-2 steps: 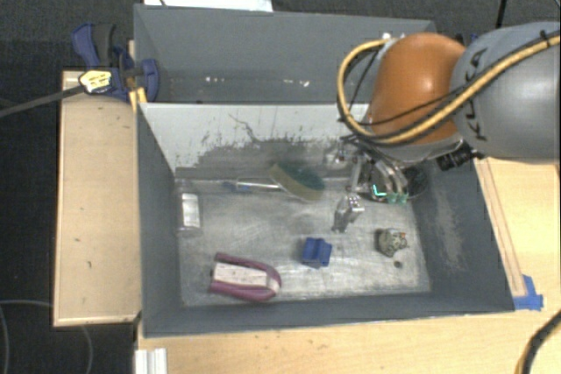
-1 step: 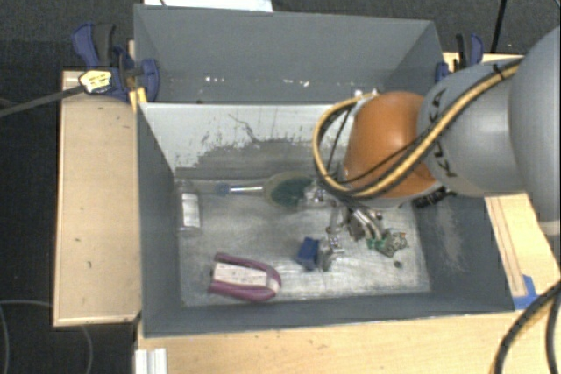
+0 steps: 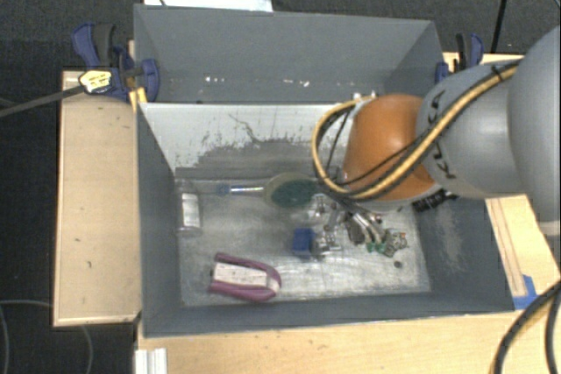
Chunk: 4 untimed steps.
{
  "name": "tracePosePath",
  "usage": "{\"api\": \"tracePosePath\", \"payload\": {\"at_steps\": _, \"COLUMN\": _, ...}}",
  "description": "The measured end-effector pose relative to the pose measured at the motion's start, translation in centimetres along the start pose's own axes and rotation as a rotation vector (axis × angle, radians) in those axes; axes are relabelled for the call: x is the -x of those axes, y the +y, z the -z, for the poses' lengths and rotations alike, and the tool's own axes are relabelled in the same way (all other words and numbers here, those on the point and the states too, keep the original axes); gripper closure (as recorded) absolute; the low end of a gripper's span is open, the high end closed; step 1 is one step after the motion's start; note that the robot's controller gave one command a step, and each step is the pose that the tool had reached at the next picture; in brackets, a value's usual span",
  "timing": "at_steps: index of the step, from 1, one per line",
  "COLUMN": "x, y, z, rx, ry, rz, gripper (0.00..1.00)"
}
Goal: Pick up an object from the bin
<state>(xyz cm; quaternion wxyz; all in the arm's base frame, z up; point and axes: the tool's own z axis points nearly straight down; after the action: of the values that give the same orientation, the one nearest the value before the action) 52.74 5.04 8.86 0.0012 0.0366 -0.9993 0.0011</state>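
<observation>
Jaws sit low, right beside the small blue block point(image 3: 304, 243) mid-bin; honestly can't tell if they're spread or pinched. I'd center over the block and stay clear of the dark green brush point(image 3: 289, 190) behind it.

**Gripper low beside a blue block**

The gripper point(image 3: 331, 230) hangs low near frame centre, just right of a small blue block point(image 3: 303, 243). A green brush point(image 3: 287, 191) lies up-left of it. A purple item point(image 3: 245, 278) lies lower left on the bin point(image 3: 263, 57) floor.
</observation>
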Motion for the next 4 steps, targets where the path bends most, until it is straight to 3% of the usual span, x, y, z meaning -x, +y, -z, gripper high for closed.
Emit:
{"api": "tracePosePath", "payload": {"at_steps": 1, "x": 0.4, "y": -1.0, "z": 17.9, "rx": -0.001, "ry": -0.013, "rz": 0.475, "gripper": 1.0}}
{"api": "tracePosePath", "payload": {"at_steps": 2, "x": 0.3, "y": -1.0, "z": 17.6, "rx": 0.002, "ry": -0.007, "rz": 0.472, "gripper": 0.0}}
{"api": "tracePosePath", "payload": {"at_steps": 3, "x": -1.6, "y": 0.8, "z": -0.2, "rx": 0.005, "ry": 0.002, "rz": 0.645, "gripper": 0.0}}
{"api": "tracePosePath", "payload": {"at_steps": 4, "x": -1.4, "y": 0.8, "z": 0.3, "rx": 0.002, "ry": -0.006, "rz": 0.643, "gripper": 1.0}}
